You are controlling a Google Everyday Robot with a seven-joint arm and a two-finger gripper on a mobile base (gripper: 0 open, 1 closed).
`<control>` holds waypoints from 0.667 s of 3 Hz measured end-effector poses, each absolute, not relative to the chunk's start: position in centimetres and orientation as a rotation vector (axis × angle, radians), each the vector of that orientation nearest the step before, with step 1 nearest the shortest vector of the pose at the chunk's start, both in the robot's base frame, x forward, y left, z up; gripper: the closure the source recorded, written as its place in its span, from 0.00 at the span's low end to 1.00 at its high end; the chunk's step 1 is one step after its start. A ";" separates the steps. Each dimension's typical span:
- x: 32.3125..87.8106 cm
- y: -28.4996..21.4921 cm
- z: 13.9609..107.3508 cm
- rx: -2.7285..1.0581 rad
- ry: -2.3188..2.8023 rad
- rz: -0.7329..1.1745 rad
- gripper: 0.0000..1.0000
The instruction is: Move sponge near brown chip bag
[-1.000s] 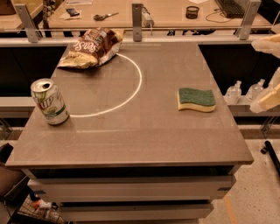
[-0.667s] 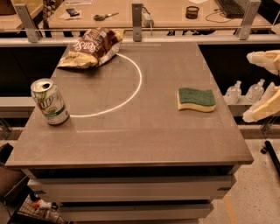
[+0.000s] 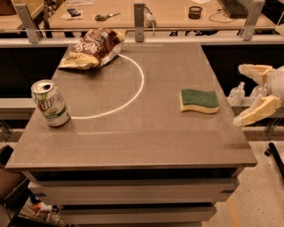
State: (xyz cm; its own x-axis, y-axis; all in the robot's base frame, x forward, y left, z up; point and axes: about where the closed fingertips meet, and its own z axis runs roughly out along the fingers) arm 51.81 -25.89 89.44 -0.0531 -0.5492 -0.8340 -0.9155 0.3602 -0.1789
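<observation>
1 brown foil chip bag [image 3: 93, 48], far left | 1 green-topped yellow sponge [image 3: 199, 100], right | 1 green-white "UP" can [image 3: 50, 103] | cream gripper [image 3: 240, 95] right of sponge, jaws spread, empty

The gripper [image 3: 239, 94] hangs just off the table's right edge, fingers spread wide. They look like pale cream plastic, smooth and matt. Right beside it, to its left, lies the sponge [image 3: 199, 100], soft yellow foam below with a rough dark green scouring layer on top. Under that, the table [image 3: 133, 133] is a smooth grey-brown slab, matt with a faint sheen, crossed by a flat white arc [image 3: 135, 91]. Far across from the gripper, the brown chip bag [image 3: 93, 46] is glossy, wrinkled foil catching light. The soda can [image 3: 50, 103], also well away, is shiny printed metal. Behind them stand dull metal posts [image 3: 139, 17] and a warm wood-look desk top [image 3: 168, 13].
</observation>
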 end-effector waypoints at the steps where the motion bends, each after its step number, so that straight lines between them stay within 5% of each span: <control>1: 53.9 -24.8 88.0 -1.313 1.693 0.573 0.00; 2: 55.3 -23.7 87.1 -1.328 1.667 0.621 0.00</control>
State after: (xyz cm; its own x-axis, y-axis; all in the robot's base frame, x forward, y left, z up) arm 55.29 -23.69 87.06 -0.0303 -0.4978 -0.8668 -0.9437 0.3000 -0.1393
